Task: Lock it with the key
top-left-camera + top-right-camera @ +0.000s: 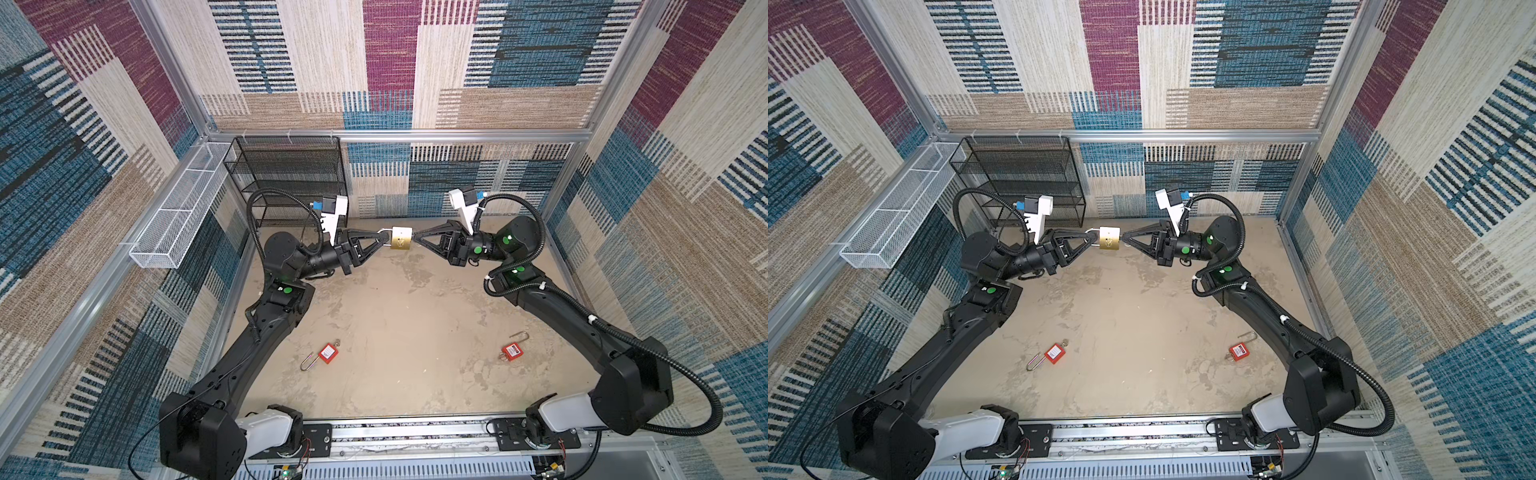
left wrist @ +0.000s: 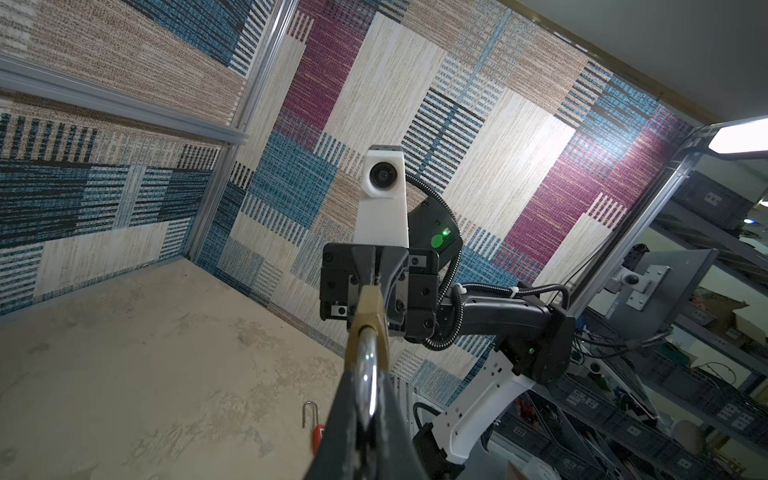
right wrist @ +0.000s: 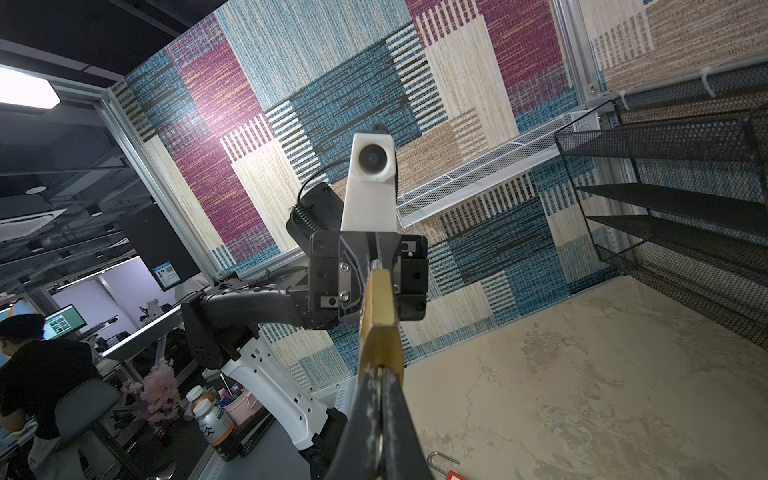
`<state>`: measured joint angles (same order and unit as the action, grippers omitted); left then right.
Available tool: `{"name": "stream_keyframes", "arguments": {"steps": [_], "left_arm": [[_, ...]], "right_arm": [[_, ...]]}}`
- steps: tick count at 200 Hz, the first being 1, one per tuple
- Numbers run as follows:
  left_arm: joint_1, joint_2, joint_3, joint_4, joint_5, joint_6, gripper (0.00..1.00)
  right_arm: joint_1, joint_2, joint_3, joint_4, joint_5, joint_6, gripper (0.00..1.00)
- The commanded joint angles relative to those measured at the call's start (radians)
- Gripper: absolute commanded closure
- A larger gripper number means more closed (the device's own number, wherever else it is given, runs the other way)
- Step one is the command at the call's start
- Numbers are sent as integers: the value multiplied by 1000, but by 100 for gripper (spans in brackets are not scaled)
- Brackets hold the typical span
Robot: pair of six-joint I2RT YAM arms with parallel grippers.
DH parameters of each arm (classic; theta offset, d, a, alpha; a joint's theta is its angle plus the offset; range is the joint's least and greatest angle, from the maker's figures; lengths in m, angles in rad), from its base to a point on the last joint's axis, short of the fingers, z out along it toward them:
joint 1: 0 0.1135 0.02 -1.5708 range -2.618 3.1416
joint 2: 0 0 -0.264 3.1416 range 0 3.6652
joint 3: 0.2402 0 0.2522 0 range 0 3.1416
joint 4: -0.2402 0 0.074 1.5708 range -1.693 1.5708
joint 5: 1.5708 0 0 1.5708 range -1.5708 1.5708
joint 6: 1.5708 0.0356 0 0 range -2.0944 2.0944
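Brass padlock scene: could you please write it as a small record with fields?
lock: brass padlock, held above the table between both tools
left tool: shut on shackle
right tool: shut on key at the lock's bottom end
lying on table: two red padlocks, untouched

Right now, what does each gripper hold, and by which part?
The left gripper holds the brass padlock by its shackle; the right gripper pinches what looks like the key at its base.
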<state>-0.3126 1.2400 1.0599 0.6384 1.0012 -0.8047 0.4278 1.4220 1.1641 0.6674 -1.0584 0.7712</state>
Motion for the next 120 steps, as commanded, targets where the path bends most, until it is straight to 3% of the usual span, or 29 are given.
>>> {"name": "stream_keyframes", "arguments": {"steps": [1, 70, 120], "left_arm": [[4, -5, 5, 52, 17, 0, 100], [52, 7, -34, 193, 2, -97, 100], [64, 16, -48, 187, 17, -95, 100]], "right_arm": [[0, -22, -21, 6, 61, 11, 100], [-15, -60, -67, 2, 115, -20, 100], [-51, -67, -113, 4, 137, -24, 100]]}}
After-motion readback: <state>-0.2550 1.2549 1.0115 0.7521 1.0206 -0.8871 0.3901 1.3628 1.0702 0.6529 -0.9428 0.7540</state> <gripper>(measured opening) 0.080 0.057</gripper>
